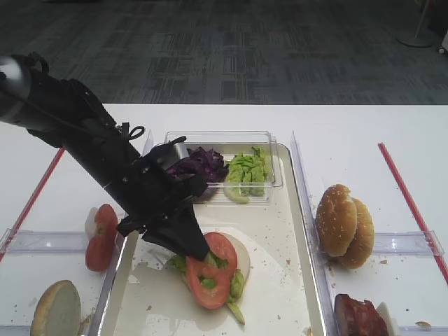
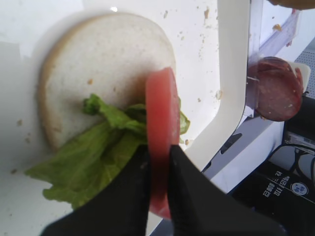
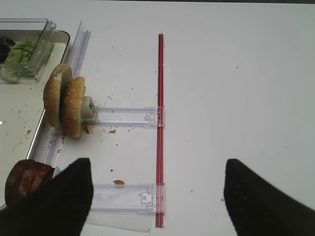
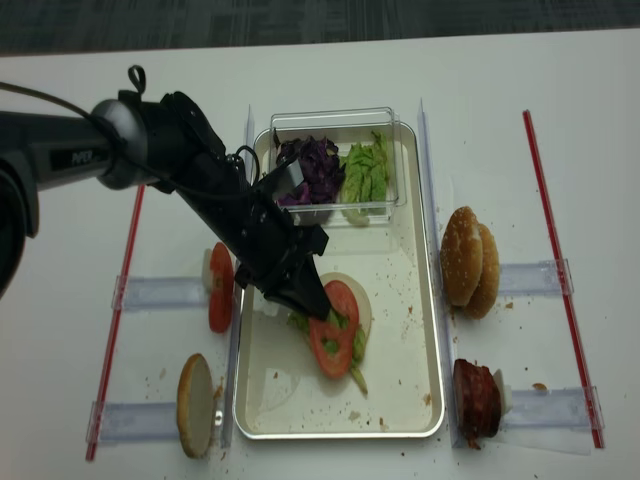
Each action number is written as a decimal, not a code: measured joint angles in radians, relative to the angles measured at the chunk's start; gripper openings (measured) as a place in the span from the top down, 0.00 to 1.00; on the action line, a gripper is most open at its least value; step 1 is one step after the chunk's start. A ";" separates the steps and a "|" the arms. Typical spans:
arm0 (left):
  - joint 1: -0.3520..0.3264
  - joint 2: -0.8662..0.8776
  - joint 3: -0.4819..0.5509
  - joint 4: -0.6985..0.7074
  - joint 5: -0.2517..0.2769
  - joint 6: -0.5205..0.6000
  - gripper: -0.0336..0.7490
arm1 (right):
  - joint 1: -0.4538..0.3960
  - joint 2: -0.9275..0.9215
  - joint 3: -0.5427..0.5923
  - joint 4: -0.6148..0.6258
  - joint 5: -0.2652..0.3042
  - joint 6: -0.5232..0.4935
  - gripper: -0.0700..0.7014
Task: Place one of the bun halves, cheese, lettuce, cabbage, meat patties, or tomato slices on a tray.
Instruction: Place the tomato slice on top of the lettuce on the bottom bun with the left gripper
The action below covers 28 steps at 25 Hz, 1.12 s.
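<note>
**Tomato slice pinched over the stack, release still to come**

The left gripper [image 2: 158, 167] has its jaws pressed together on a tomato slice [image 1: 212, 269], pinching it by the rim at the slice's 10 o'clock in the high view. The left wrist view shows the slice edge-on between the black fingers, standing above the lettuce [image 2: 93, 157] and the pale cut face of a bun half [image 2: 106, 73]. From above, the slice looks tilted, its far end down on the leaves; whether it already bears its own weight I cannot tell.

That stack sits near the middle of the tray [image 4: 405, 345], at about 6 o'clock from the clear box [image 4: 330, 125] that holds cabbage [image 4: 312, 165] and more lettuce. So bun, leaf and tomato have reached the tray, and by my reading the placing is nearly done: what is left is to let go and lift clear without dragging the slice off.

Off the tray, at its 9 o'clock, more tomato slices [image 4: 220, 290] stand in a rack, with a bun half [image 4: 196, 405] at 7 o'clock. At 3 o'clock two bun halves [image 4: 472, 262] stand on edge, and a patty [image 4: 478, 398] sits at 5 o'clock. No cheese shows.

The right gripper [image 3: 157, 196] is spread wide over bare table, holding nothing.

Writing: white letters on the left arm's tube read roughly "PIPER"; a label by the wrist camera is too small to read.
</note>
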 joint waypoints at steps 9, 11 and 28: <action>0.000 0.000 0.000 0.000 -0.046 0.013 0.88 | 0.000 0.000 0.000 0.000 0.000 0.000 0.17; 0.000 0.000 0.000 0.000 -0.054 0.025 0.88 | 0.000 0.000 0.000 0.000 0.000 0.000 0.17; 0.000 0.000 0.000 -0.004 -0.095 0.085 0.86 | 0.000 0.000 0.000 0.000 0.000 0.000 0.17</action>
